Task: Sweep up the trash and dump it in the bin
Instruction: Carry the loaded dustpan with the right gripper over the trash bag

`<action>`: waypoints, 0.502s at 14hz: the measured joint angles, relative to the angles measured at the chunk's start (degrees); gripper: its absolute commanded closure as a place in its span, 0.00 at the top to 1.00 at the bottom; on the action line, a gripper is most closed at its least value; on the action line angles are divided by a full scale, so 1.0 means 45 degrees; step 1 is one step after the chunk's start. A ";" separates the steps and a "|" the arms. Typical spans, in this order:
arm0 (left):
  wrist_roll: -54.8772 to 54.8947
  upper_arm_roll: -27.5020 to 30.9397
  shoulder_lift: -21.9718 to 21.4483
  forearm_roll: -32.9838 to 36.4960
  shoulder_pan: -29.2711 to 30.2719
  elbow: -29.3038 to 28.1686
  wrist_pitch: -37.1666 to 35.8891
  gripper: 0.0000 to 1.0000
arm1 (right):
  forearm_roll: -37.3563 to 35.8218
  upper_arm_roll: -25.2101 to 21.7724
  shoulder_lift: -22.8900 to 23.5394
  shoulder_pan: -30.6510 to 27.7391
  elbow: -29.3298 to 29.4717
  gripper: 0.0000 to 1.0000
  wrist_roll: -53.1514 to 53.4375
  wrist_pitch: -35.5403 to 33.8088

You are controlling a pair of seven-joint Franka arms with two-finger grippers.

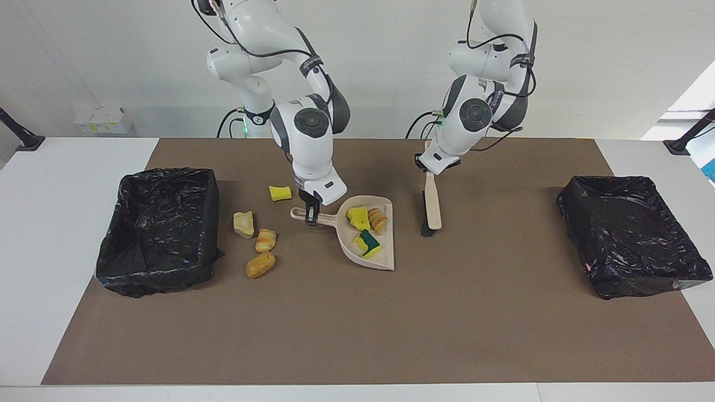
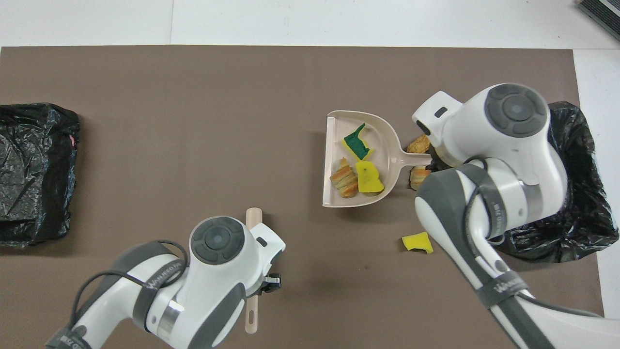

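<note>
My right gripper (image 1: 310,214) is shut on the handle of the beige dustpan (image 1: 385,259) (image 2: 387,145). In the pan lie three pieces of trash: a yellow sponge chunk (image 1: 357,216), a green-sided sponge (image 2: 357,143) and a bread piece (image 2: 344,177). More trash lies on the mat between pan and bin: a yellow sponge (image 1: 280,192) (image 2: 417,242), a tan piece (image 1: 243,223) and two pastry pieces (image 1: 266,240) (image 1: 260,265). My left gripper (image 1: 433,166) is shut on the brush (image 1: 431,204), bristles down beside the pan. The black-lined bin (image 1: 159,229) (image 2: 581,194) stands at the right arm's end.
A second black-lined bin (image 1: 631,234) (image 2: 34,169) stands at the left arm's end of the brown mat (image 1: 357,324). The right arm covers part of the loose trash and of the bin's rim in the overhead view.
</note>
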 measured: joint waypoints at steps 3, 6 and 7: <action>-0.1926 -0.0050 -0.0927 0.0000 -0.1537 -0.1568 0.2028 0.00 | 0.0025 -0.0053 -0.0275 -0.1627 0.0246 0.00 -0.1354 -0.0230; -0.2599 -0.0073 -0.1577 0.0000 -0.2149 -0.2454 0.2679 0.00 | 0.0029 -0.0098 -0.0498 -0.3147 0.0636 0.00 -0.2750 -0.0617; -0.2633 -0.0092 -0.1652 0.0000 -0.2261 -0.2707 0.2988 0.00 | 0.0012 -0.0109 -0.0521 -0.3644 0.0804 0.00 -0.3169 -0.0758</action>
